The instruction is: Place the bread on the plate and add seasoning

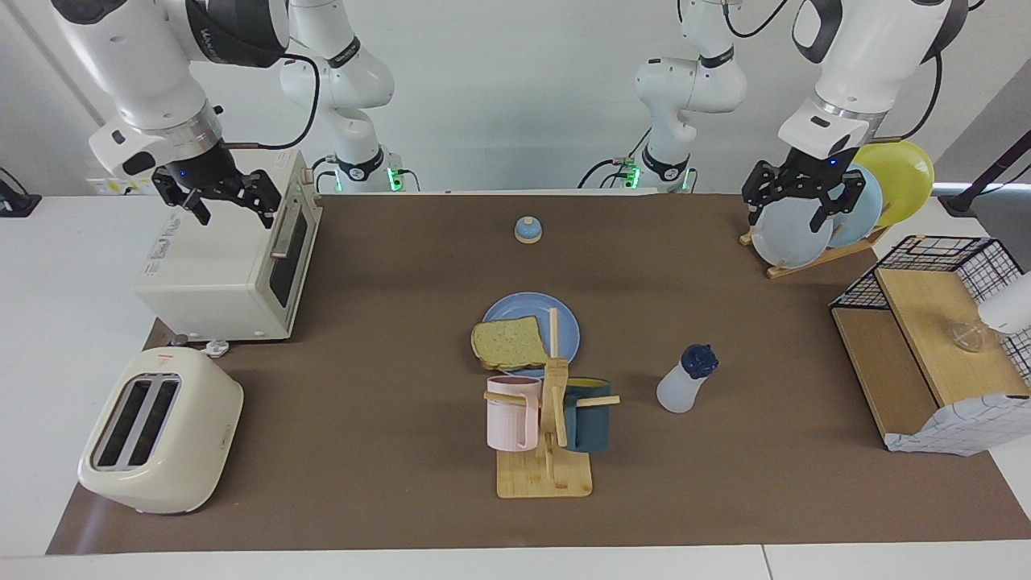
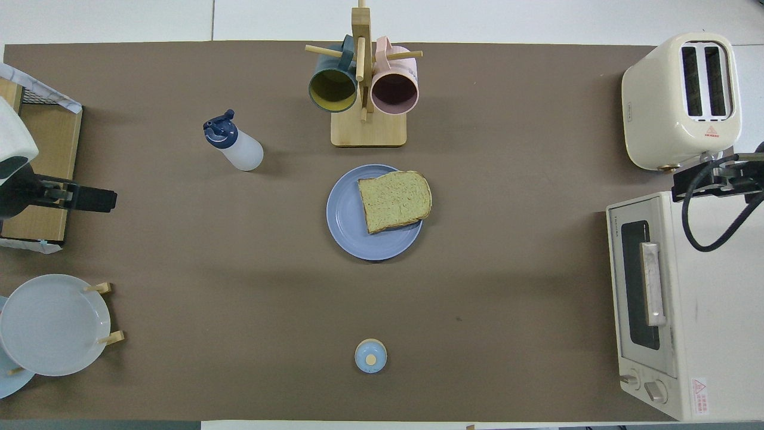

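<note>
The square slice of pale tan bread (image 1: 507, 341) with its darker crust lies flat on the round medium-blue plate (image 1: 564, 322), one crust edge overhanging the rim toward the right arm's end of the table — so the seasoning step looks to be the one in hand. The small translucent whitish seasoning bottle (image 1: 685, 380) with the dark navy cap stands upright on the brown table mat (image 1: 387, 322), clear of the plate, toward the left arm's end and a little farther from the robots than the plate, nearer the mat's far long edge.

To season well, the left gripper (image 1: 796, 196) — empty, fingers apart, raised near the wooden crate at the mat's edge — should come down around the bottle's waist below the cap, squeeze gently since the plastic likely gives, carry it over the middle of the slice, and tip it cap-down there.

The right gripper (image 1: 216, 196), fingers apart and holding nothing, waits over the cream toaster oven (image 1: 217, 278).
</note>
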Motion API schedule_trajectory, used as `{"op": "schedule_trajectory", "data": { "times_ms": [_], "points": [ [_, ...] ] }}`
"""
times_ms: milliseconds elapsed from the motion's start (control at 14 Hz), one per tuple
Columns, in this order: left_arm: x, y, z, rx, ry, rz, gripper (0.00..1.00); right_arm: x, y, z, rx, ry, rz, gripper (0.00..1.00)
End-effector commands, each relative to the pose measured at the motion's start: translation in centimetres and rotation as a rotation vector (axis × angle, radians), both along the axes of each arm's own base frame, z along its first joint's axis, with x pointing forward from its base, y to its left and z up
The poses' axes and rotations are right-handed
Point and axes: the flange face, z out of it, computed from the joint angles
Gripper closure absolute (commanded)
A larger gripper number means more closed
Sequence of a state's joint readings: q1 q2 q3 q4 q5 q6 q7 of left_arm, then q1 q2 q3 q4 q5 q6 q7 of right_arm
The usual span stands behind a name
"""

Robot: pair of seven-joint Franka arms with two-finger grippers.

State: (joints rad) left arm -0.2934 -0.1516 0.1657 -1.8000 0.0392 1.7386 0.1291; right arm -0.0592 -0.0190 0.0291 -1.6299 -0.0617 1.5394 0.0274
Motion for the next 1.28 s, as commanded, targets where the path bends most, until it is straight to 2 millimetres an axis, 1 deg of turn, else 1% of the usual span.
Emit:
{"op": "schedule_trajectory", "data": {
  "times_ms": [0, 71, 357, 499, 571, 713, 784, 856, 927, 998, 1070, 1141, 1212],
  "points": [
    [-1.2, -0.1, 0.2, -0.012, 0.044, -0.010, 0.00, -0.3, -0.2, -0.1, 0.020, -0.002, 0.016, 0.00],
    [-1.2, -0.3, 0.2, -0.008, 0.046, -0.012, 0.00, -0.3, -0.2, -0.1, 0.020, -0.002, 0.016, 0.00],
    [-1.4, 0.3, 0.4, -0.006, 0.047, 0.000, 0.00, -0.3, -0.2, -0.1, 0.020, -0.002, 0.016, 0.00],
    [-1.3, 1.6, 1.0, -0.009, 0.022, 0.029, 0.00, -0.3, -0.2, -0.1, 0.020, -0.002, 0.016, 0.00],
    [-1.3, 1.4, 1.1, -0.008, 0.024, 0.028, 0.00, -0.3, -0.2, -0.1, 0.020, -0.002, 0.016, 0.00],
    [-1.6, 1.5, 1.3, -0.015, 0.047, 0.088, 0.00, -0.3, -0.2, -0.1, 0.020, -0.002, 0.016, 0.00],
    [-1.4, 2.3, 1.5, -0.017, 0.054, 0.123, 0.00, -0.3, -0.2, -0.1, 0.020, -0.002, 0.016, 0.00],
    [-1.5, 1.3, 3.4, -0.025, 0.041, 0.118, 0.00, -0.3, -0.2, -0.1, 0.020, -0.002, 0.016, 0.00],
    [-1.2, 1.2, 4.6, -0.039, 0.056, 0.125, 0.00, -0.3, -0.2, -0.1, 0.020, -0.002, 0.016, 0.00],
    [-0.5, 1.3, 5.0, -0.042, 0.086, 0.129, 0.00, -0.3, -0.2, -0.1, 0.020, -0.002, 0.016, 0.00],
    [-0.2, 1.4, 6.3, -0.044, 0.086, 0.129, 0.00, -0.3, -0.2, -0.1, 0.020, -0.002, 0.016, 0.00],
    [0.2, 1.7, 6.4, -0.045, 0.098, 0.135, 0.00, -0.3, -0.2, -0.1, 0.020, -0.002, 0.016, 0.00],
    [0.7, 2.4, 6.1, -0.060, 0.114, 0.150, 0.00, -0.3, -0.2, -0.1, 0.020, -0.002, 0.016, 0.00]
  ]
}}
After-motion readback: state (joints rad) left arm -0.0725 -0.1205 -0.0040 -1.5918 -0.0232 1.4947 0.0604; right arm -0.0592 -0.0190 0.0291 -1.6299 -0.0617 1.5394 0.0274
